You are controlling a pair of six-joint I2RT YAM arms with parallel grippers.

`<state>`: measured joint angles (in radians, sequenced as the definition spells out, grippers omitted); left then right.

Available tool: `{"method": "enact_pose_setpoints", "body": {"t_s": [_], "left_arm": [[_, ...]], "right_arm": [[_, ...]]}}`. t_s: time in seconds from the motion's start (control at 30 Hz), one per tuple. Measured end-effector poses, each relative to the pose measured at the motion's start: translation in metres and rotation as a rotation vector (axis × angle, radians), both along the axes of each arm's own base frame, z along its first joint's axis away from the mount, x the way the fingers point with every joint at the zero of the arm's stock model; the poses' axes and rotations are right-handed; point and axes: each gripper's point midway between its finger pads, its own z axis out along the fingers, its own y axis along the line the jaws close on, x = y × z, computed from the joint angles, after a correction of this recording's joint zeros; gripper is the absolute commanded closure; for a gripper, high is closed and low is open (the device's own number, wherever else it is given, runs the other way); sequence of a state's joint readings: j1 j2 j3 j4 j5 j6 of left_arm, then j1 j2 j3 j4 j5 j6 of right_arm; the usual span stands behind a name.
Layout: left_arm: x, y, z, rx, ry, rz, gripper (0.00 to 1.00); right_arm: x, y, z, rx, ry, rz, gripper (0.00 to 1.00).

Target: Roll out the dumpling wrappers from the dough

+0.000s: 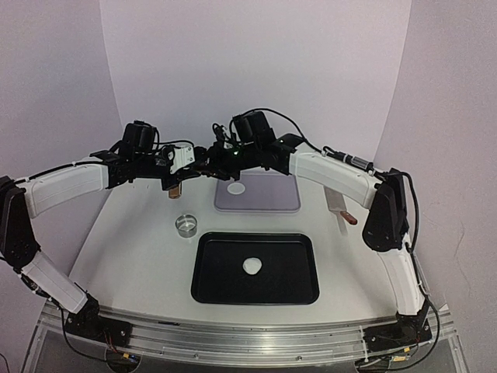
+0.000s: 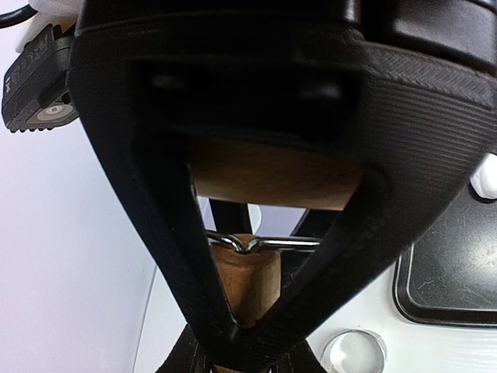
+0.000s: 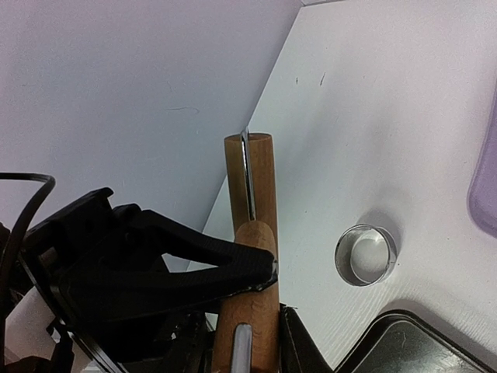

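Pale lilac walls (image 1: 256, 70) enclose a white table (image 1: 140, 264). A black tray (image 1: 210, 287) lies near centre, with a lilac mat (image 1: 272, 200) just behind it. The left gripper (image 1: 177, 179) and right gripper (image 3: 247, 347) meet above the table, left of the mat. Both are clenched on one wooden rolling pin (image 3: 250, 179). A metal ring cutter (image 1: 185, 224) stands near the tray's far-left corner. A dough lump (image 1: 252, 266) sits in the tray. One dumpling wrapper (image 1: 236, 187) lies flat on the mat's left part.
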<state>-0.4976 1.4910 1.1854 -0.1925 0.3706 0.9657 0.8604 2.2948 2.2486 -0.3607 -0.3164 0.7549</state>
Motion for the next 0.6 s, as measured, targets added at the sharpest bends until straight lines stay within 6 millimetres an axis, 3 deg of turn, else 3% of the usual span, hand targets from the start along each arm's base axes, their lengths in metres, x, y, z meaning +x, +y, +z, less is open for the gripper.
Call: {"method": "enact_pose_setpoints", "body": {"t_s": [0.07,0.1,0.27,0.4,0.5,0.6], "left_arm": [[-0.001,0.000,0.000,-0.002,0.002,-0.003,0.19],[-0.002,-0.002,0.000,-0.007,0.005,-0.011,0.02],[-0.022,-0.013,0.008,-0.062,0.058,-0.105,0.00],[-0.049,-0.021,0.012,-0.104,0.188,-0.201,0.01],[-0.064,-0.025,0.017,-0.129,0.309,-0.239,0.07],[-0.062,-0.032,0.013,-0.129,0.434,-0.233,0.19]], "right_arm": [[0.000,0.000,-0.002,-0.005,-0.006,0.004,1.00],[-0.001,-0.001,-0.004,-0.010,-0.007,0.006,1.00],[-0.012,-0.019,-0.039,-0.135,-0.028,0.048,1.00],[-0.032,-0.059,-0.061,-0.312,-0.120,0.105,1.00],[-0.054,-0.102,-0.051,-0.455,-0.274,0.164,1.00],[-0.073,-0.138,-0.018,-0.542,-0.463,0.218,1.00]]}}
